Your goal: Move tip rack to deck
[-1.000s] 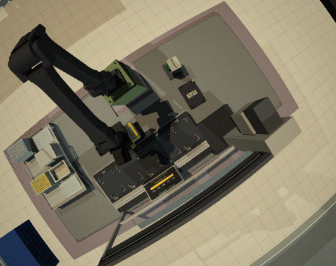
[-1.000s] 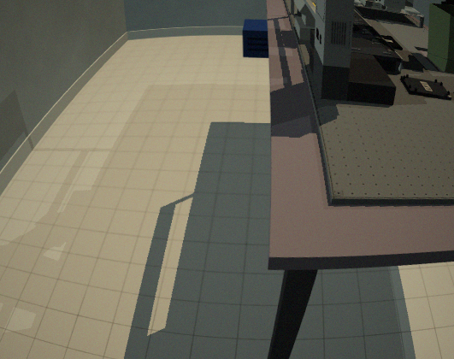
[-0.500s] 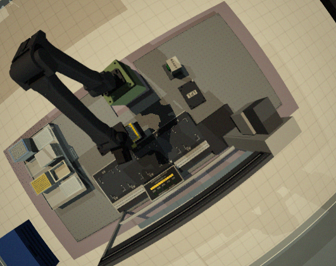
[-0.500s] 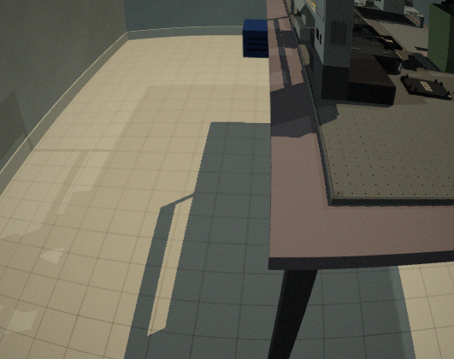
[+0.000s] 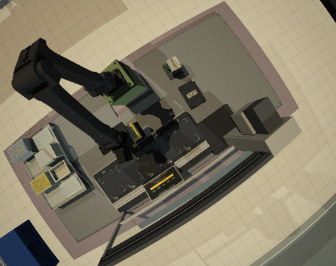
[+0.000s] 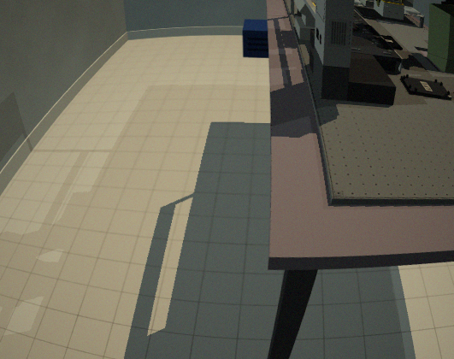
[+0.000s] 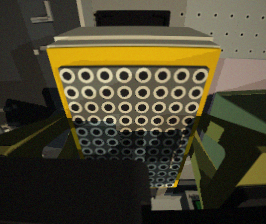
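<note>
Tip rack in gripper above deck; shelf left, arm base behind.

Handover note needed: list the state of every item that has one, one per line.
gripper: shut on the yellow tip rack, held above the deck.
yellow tip rack: full of pale-ringed tips; cover cannot be told.
shelf yellow rack: on the shelf, upright.
READY key: untouched, nothing on it.
</note>
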